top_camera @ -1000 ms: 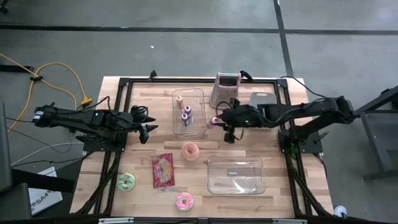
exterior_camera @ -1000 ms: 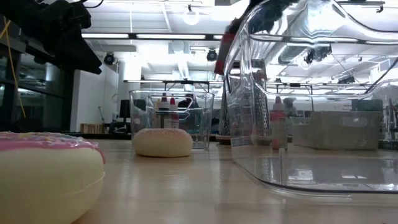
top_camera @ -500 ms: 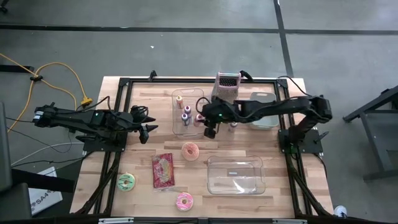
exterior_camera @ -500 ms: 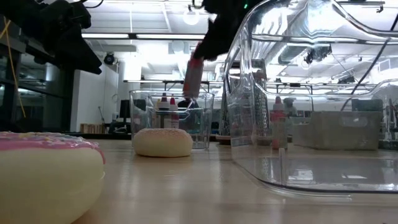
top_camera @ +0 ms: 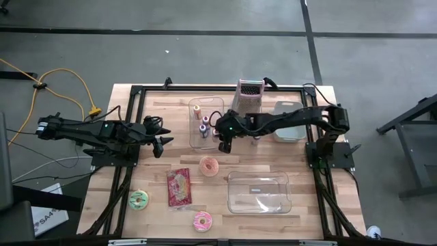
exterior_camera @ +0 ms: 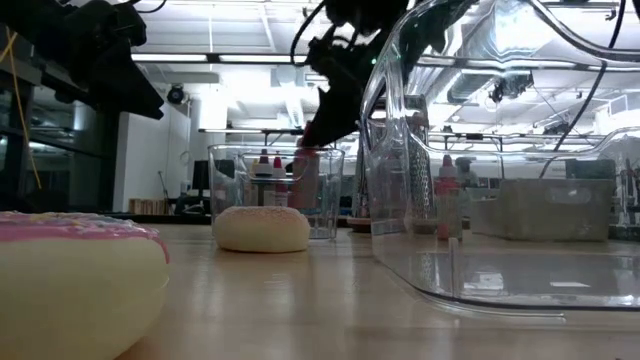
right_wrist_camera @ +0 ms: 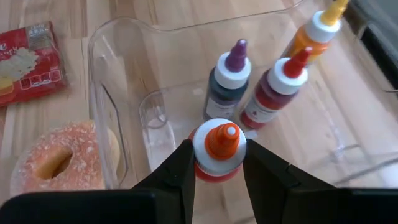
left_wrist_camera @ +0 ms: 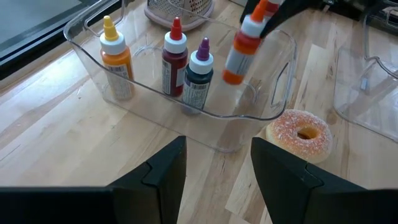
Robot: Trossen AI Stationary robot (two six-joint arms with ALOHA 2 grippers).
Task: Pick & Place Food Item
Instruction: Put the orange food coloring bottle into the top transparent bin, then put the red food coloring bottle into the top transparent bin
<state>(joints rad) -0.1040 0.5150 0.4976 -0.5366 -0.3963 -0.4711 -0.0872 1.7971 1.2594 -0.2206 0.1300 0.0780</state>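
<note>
Orange-capped bottle (left_wrist_camera: 244, 45) gripped by right end effector (top_camera: 226, 139) over clear bin (left_wrist_camera: 277, 84); left open.

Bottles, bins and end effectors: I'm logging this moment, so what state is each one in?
Orange-capped bottle: held tilted over the small bin, not set down.
Small bin: upright, holding three standing bottles.
Purple-capped bottle: upright in the bin.
Red-capped bottle: upright in the bin.
Yellow-capped bottle: upright in the bin.
Large bin: upright.
Right end effector: shut on the orange-capped bottle.
Left end effector: open, holding nothing.
</note>
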